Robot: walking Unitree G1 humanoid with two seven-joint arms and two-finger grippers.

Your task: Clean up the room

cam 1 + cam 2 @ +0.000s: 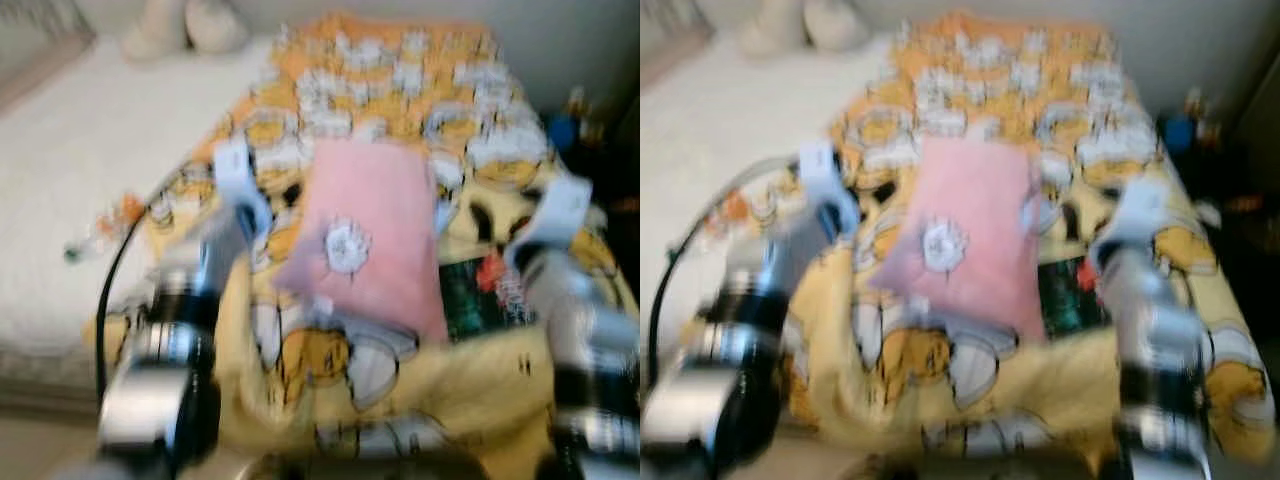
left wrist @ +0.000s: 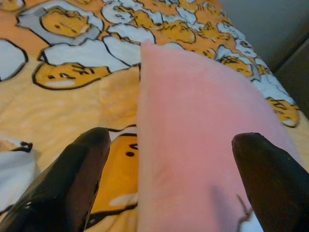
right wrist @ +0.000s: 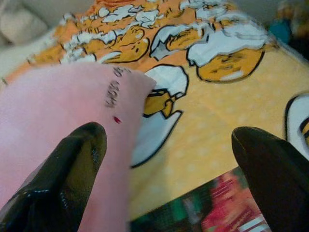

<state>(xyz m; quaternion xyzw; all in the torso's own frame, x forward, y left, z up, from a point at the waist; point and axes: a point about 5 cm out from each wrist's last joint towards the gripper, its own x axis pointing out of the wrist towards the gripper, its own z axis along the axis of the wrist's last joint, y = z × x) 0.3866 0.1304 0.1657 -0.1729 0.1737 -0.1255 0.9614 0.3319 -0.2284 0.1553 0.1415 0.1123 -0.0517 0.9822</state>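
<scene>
Pink pillow (image 1: 370,235) lies on the yellow blanket (image 1: 400,90), long axis running away from the robot. Left gripper (image 2: 164,164) and right gripper (image 3: 166,166), fingers apart, flank it; left sits nearer.

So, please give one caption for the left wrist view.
Open left gripper straddling the edge of a pink pillow on a cartoon-print blanket.
</scene>
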